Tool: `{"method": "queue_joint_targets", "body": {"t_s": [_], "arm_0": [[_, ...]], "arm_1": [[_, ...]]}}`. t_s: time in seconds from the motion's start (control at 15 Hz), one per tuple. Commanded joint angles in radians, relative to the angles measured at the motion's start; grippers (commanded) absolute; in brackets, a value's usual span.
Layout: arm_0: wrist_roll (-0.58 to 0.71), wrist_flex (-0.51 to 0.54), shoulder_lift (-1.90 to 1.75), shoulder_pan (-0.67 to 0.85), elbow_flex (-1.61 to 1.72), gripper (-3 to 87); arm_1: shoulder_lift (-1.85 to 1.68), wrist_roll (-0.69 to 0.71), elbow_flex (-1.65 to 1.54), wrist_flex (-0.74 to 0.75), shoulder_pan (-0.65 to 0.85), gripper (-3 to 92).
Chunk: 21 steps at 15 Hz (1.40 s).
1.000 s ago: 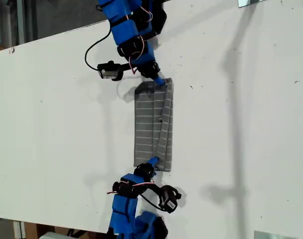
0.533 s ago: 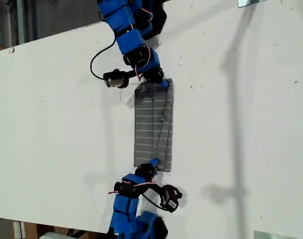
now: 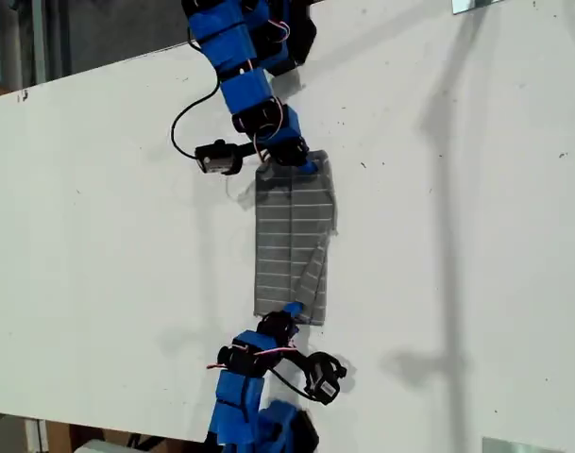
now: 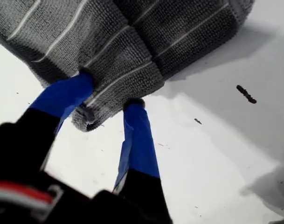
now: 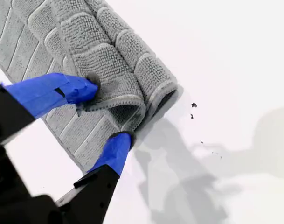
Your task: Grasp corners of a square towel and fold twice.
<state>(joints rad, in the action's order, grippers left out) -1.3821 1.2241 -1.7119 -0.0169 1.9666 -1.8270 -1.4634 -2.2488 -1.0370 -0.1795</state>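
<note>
The grey striped towel lies folded into a narrow strip in the middle of the white table. Its folded flap spreads wider at the exterior view's top end. My first gripper comes from the exterior view's bottom and is shut on a hemmed corner at the towel's near edge, which bunches between the blue fingers. My second gripper, on the arm at the exterior view's top, is shut on the rolled, layered towel edge, one fingertip above and one below, with a shadow under the fold.
Small dark specks mark the table beside the towel's end, and another speck shows in the first wrist view. Metal brackets sit at the table's edge in the exterior view's top right and bottom right. Bare table stretches to both sides.
The arm at the exterior view's top shifted slightly and drew the towel's upper flap toward the exterior view's right, so the strip is wider there. The arm at the bottom has not moved.
</note>
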Motion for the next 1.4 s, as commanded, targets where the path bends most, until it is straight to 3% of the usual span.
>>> {"method": "queue_joint_targets", "body": {"t_s": [0.0, 0.27, 0.6, 0.73, 1.07, 1.2, 1.27, 1.33], "arm_0": [[0.000, -0.005, -0.052, -0.014, -0.008, 20.0], [0.008, 0.000, -0.075, -0.020, -0.026, 20.0], [0.017, -0.021, -0.067, -0.014, -0.014, 20.0], [0.021, -0.035, -0.063, -0.020, -0.014, 13.4], [0.011, -0.054, -0.044, -0.026, -0.009, 17.0], [0.009, -0.057, -0.043, -0.025, -0.002, 7.6], [0.009, -0.058, -0.043, -0.020, -0.002, -0.1], [0.018, -0.061, -0.043, -0.018, -0.003, -0.2]], "arm_1": [[-0.031, -0.006, 0.017, -0.020, -0.020, 19.7], [-0.138, -0.029, 0.018, -0.120, -0.040, 19.7], [-0.118, -0.038, -0.011, -0.058, -0.049, 16.6], [-0.112, -0.049, -0.011, -0.031, -0.069, 14.0], [-0.020, -0.075, -0.011, 0.063, -0.109, 14.9], [-0.014, -0.078, -0.011, 0.069, -0.109, 2.9], [-0.011, -0.083, -0.011, 0.069, -0.110, -0.1], [-0.009, -0.086, -0.008, 0.067, -0.115, -0.1]]}}
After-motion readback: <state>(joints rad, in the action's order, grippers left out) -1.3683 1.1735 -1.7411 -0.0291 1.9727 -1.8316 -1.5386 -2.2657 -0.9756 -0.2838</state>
